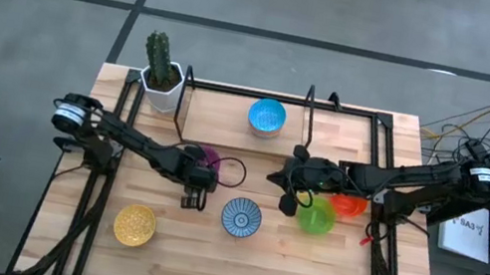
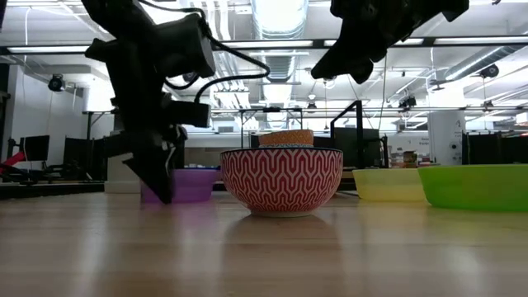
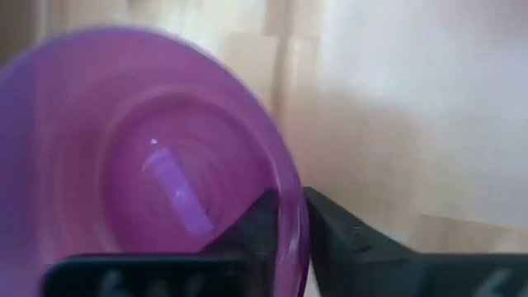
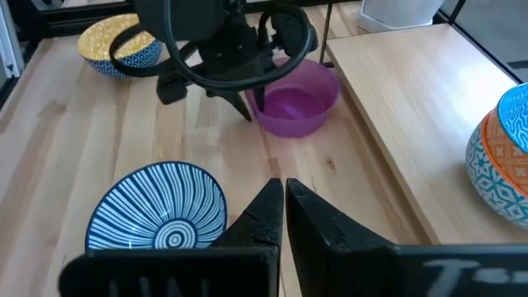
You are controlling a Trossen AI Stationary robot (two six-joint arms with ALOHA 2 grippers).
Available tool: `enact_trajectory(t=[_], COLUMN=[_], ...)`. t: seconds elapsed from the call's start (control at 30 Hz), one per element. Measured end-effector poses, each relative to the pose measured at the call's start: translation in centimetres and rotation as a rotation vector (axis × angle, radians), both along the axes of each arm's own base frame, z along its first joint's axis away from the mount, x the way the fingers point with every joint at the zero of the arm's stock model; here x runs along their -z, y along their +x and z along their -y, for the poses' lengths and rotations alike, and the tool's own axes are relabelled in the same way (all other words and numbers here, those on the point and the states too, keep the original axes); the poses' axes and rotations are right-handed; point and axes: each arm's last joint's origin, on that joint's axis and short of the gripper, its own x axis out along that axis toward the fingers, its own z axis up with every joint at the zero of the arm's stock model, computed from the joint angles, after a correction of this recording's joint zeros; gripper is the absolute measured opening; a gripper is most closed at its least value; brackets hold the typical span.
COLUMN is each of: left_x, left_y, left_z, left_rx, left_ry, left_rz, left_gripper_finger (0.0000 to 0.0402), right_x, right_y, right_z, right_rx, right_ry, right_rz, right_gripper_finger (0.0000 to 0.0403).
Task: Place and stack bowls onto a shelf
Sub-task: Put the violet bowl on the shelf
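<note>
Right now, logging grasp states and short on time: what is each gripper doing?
Left gripper: shut on the purple bowl's rim.
Right gripper: shut, holding nothing.

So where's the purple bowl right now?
In the high view, the purple bowl sits on the table left of centre, just in front of the shelf, its rim pinched by the left hand.

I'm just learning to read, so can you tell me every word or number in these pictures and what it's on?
No text here can be read for certain.
White sheet right of the table: dark print, too small to read.
Blue-and-white patterned bowl: only lines, no words or numbers.
</note>
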Motion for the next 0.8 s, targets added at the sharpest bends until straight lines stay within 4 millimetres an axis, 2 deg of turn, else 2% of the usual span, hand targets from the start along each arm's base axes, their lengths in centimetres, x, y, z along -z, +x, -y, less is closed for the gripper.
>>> enact_trajectory(t=[0.07,0.3,0.47,0.67,0.8], left_x=[-0.8,-4.6,-7.5,-10.1,-10.9], left_y=[0.2,1.7,2.9,3.6,3.6], left_z=[0.3,2.3,2.5,1.4,-1.3], left_rx=[0.009,0.129,0.215,0.272,0.238], left_ry=[-0.035,-0.044,-0.017,0.105,0.160], left_rz=[0.005,0.010,0.037,0.020,-0.034], left_gripper_finger=[0.0010,0.0002,0.0001,0.0000,0.0000], right_x=[0.0,0.0,0.0,0.0,0.1], right_y=[0.0,0.0,0.0,0.0,0.0], right_z=[0.0,0.0,0.0,0.0,0.0], right_rx=[-0.006,-0.019,-0.025,-0.025,-0.025], right_ry=[-0.010,-0.034,-0.052,-0.053,-0.054], right_rz=[-0.001,-0.003,-0.005,-0.006,-0.010], right_gripper_finger=[0.0009,0.0009,0.0009,0.0009,0.0009])
